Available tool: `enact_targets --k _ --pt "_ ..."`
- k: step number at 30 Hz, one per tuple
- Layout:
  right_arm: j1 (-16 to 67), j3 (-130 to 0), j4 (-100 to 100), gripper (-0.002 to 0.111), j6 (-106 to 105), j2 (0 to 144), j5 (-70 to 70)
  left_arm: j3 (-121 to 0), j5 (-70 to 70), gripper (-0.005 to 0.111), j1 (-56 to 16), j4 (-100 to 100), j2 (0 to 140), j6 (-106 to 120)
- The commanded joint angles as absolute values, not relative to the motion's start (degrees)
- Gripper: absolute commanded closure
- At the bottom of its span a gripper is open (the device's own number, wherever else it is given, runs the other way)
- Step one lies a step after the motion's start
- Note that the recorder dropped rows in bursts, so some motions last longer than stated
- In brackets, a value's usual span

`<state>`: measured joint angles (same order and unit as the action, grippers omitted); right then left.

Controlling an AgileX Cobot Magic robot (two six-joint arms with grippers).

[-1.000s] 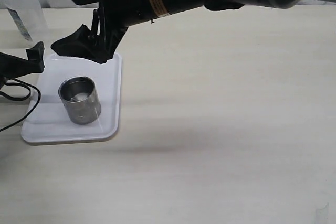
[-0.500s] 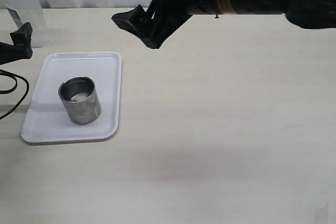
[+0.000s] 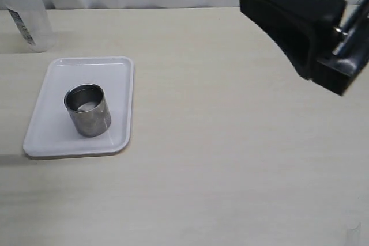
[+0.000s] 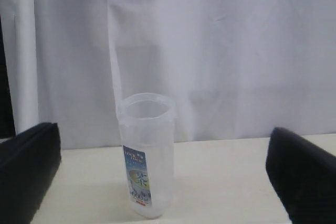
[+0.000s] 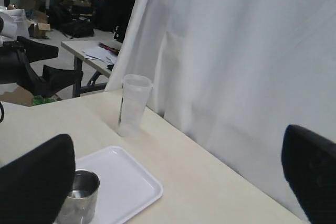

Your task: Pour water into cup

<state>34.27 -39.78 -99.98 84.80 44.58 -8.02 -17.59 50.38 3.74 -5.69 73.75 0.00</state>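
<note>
The steel cup (image 3: 87, 109) stands upright on a white tray (image 3: 115, 73), with a pale shiny pool of water (image 3: 86, 106) inside. The cup also shows in the right wrist view (image 5: 79, 195). My right gripper (image 5: 176, 135) is open and empty, high above the table, far to the right of the cup. One of its black fingers (image 3: 288, 18) shows at the exterior view's right. My left gripper (image 4: 164, 131) is open and empty, facing the translucent beaker (image 4: 146, 156) from a distance. It is outside the exterior view.
The translucent beaker (image 3: 26, 12) stands at the table's far left corner, behind the tray. I cannot tell whether it holds water. A white curtain (image 5: 236, 51) hangs behind the table. The left arm (image 5: 31, 59) shows dark beyond the table's left end.
My right gripper has swung away from above the tray to the far right and risen. My left gripper has drawn back leftward out of the exterior view. Cup and beaker have not moved.
</note>
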Motion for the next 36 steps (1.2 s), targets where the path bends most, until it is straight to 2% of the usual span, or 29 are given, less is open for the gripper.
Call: enact_targets --k 1,6,19,36 --pt "33.99 -35.65 -99.95 -0.001 85.06 37.5 -7.64 -15.0 43.09 0.002 3.7 -12.65 61.55 -4.44" --pt "33.99 -34.46 -99.95 -0.001 85.06 32.58 -7.64 -14.52 34.51 0.002 3.7 -20.78 50.34 -11.5" --pt "33.99 -34.46 -99.95 -0.001 85.06 28.89 -7.64 -14.52 19.88 0.002 3.7 -20.35 34.81 -19.97" --pt "33.99 -34.46 -99.95 -0.001 85.06 28.89 -7.64 -14.52 19.87 0.002 3.7 -20.35 33.21 -19.97"
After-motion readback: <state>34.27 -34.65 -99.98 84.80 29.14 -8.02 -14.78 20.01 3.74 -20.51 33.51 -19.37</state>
